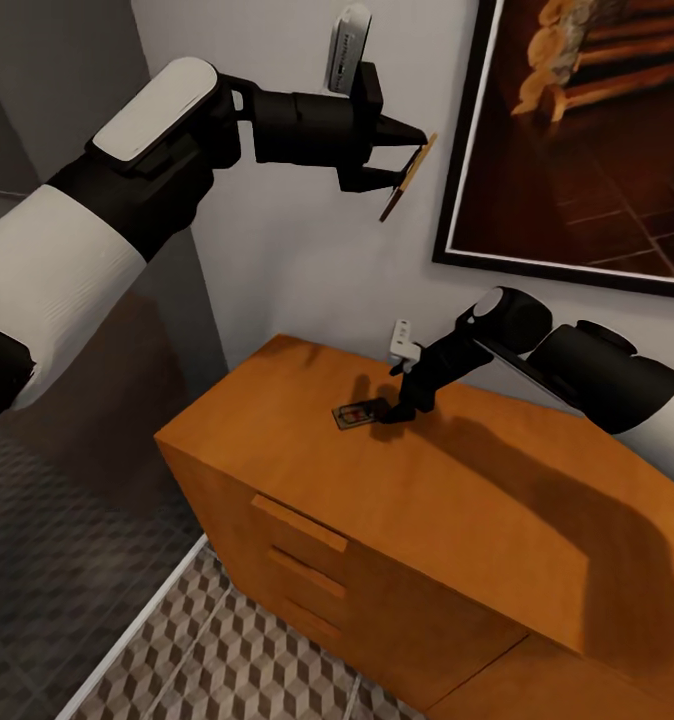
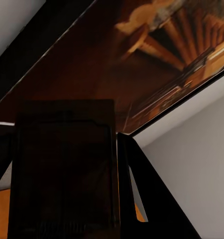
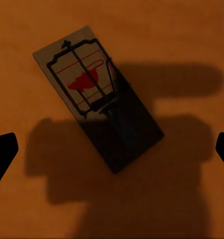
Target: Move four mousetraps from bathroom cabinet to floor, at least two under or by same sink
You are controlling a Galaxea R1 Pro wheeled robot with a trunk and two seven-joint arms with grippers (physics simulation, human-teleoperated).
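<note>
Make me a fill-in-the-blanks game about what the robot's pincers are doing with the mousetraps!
1. The left pincer holds one mousetrap up in the air, in front of the ____.
2. The other mousetrap lies flat on top of the orange-brown ____.
3. The right pincer hangs over it with its fingers ____.
4. The picture printed on that trap is coloured ____.

Missing words: wall; cabinet; open; red

Left arm raised, its hand (image 1: pixel 409 158) pinching a thin piece; right arm angled down, its hand (image 1: pixel 385 412) spread.
</note>
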